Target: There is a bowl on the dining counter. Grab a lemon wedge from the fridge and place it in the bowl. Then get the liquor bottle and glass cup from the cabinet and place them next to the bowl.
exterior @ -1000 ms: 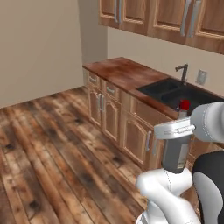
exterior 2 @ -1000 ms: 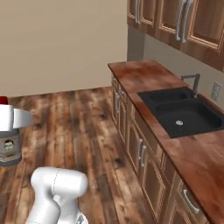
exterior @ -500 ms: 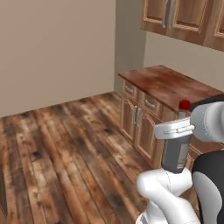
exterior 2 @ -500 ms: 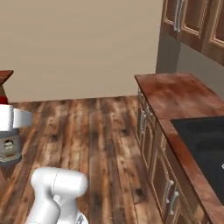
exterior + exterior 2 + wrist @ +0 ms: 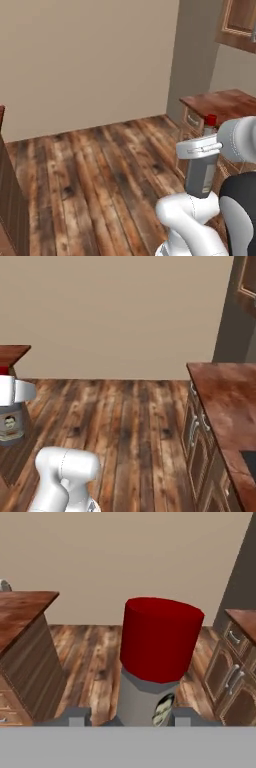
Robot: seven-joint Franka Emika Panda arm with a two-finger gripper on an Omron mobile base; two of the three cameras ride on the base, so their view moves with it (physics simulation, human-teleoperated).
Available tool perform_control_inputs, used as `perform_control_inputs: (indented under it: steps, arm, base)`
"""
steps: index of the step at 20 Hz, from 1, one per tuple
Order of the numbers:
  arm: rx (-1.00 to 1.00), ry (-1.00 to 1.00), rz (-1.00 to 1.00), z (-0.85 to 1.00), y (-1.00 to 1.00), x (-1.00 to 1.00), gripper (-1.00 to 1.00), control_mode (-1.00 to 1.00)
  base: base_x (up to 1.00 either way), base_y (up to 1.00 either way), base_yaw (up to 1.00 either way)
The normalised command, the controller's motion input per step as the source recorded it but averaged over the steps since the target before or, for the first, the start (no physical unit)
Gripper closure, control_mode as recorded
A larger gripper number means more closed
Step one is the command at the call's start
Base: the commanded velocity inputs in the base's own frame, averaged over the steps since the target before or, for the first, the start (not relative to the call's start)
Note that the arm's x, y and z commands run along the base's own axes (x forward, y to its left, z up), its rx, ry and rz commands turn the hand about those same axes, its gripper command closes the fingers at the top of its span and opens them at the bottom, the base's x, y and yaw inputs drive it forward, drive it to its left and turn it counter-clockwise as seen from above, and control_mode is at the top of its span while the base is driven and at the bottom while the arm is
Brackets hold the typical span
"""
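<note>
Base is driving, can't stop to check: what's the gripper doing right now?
Gripper: closed on the liquor bottle, fingers on either side of its grey body, red cap up.

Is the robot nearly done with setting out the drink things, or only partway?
Partway, it seems. The gripper holds the grey liquor bottle with the red cap above the wooden floor. Setting it beside the bowl is left; whether the lemon and glass are done can't be told.

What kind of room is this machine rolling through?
Most likely a home kitchen: wooden base cabinets under a reddish counter, a wall cupboard above, plank flooring, and a red-capped liquor bottle being carried.
</note>
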Motion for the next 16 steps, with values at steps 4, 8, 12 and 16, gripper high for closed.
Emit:
perform_control_inputs:
  steps: [4, 8, 12, 16]
  arm:
    - [0.0, 0.0, 0.0, 0.0, 0.0, 0.0, 1.0, 1.0]
    - [0.0, 0.0, 0.0, 0.0, 0.0, 0.0, 1.0, 1.0]
    - [0.0, 0.0, 0.0, 0.0, 0.0, 0.0, 1.0, 1.0]
    - [0.0, 0.0, 0.0, 0.0, 0.0, 0.0, 1.0, 1.0]
  base:
    - [1.0, 0.08, 0.3]
    - [1.0, 0.08, 0.3]
    - [1.0, 0.04, 0.32]
    - [1.0, 0.0, 0.36]
